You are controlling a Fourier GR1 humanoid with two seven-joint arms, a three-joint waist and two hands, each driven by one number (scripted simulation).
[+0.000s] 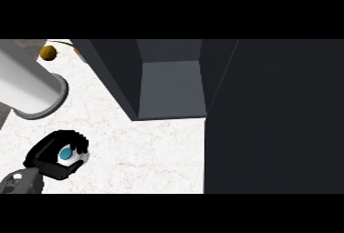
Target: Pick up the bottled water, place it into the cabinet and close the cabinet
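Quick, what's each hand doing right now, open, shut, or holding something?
Left hand: curled shut on the bottle, over the counter.
Right hand: not in view.

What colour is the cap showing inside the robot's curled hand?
Light blue cap, seen in the head view, inside the left hand.

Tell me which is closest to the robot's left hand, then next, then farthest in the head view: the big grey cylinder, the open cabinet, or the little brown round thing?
From the left hand:
1. Big grey cylinder, just above it, at left.
2. Open cabinet, up and right.
3. Little brown round thing, top left, at the far edge.
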